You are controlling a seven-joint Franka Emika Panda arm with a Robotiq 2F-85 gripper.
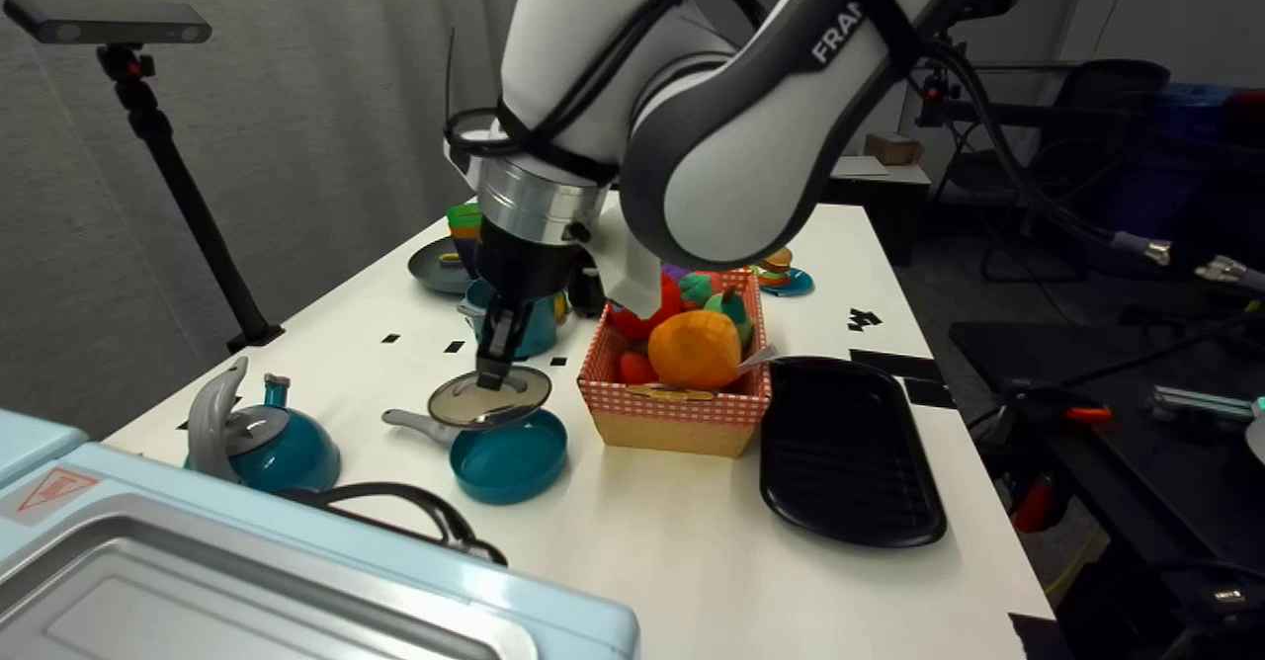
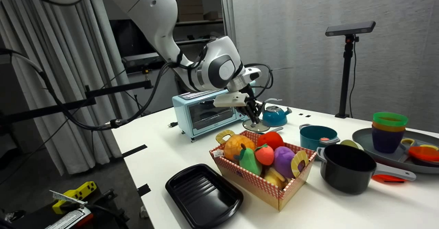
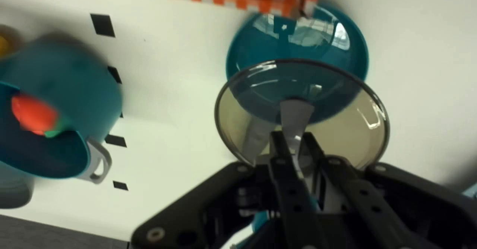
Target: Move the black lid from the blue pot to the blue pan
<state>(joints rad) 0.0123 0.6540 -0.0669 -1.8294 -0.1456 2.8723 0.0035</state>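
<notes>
Pinching in Robotiq gripper (image 3: 293,138): grey lid handle (image 3: 297,113), jaws pressed against it from both sides.
Black-rimmed lid (image 3: 335,118): held away from the blue pot (image 3: 82,92), off-centre over the blue pan (image 1: 509,462), toward the grey pan handle (image 1: 415,423); touching the pan rim or not, cannot tell.
Lid edge: in the wrist view, reaching past the pan on both sides, with roughly half the bowl uncovered.
Table edges: one near the black oblong tray (image 1: 840,443), with a narrow strip of white tabletop (image 1: 771,591) between; another past the pot, low in the wrist view.
Room to move: white tabletop with black marks (image 3: 102,24) between pan and pot; more tabletop showing in front of the toaster oven (image 2: 212,114).
Red-checked basket (image 1: 672,431): just beside the pan, crowding that side, heaped with plush fruit (image 2: 250,162); tray just beside it, away from the pan.
Teal kettle (image 1: 296,453): upright near the pan's handle end, by the toaster oven.
Dark saucepan (image 2: 343,177): just beside the pot, near a basket corner.
Nested cups (image 2: 387,141): upright on a large grey dish (image 2: 363,140).
Pan handle (image 2: 277,129): showing past the basket in an exterior view, with most of the pan hidden there.
Wrist view: pan bowl and handle visible through the lid, basket trim across part of the pan rim, red and green pieces (image 3: 35,114) inside the pot.
Toy burger (image 1: 776,263): on a teal plate (image 1: 799,287), in an exterior view only.
</notes>
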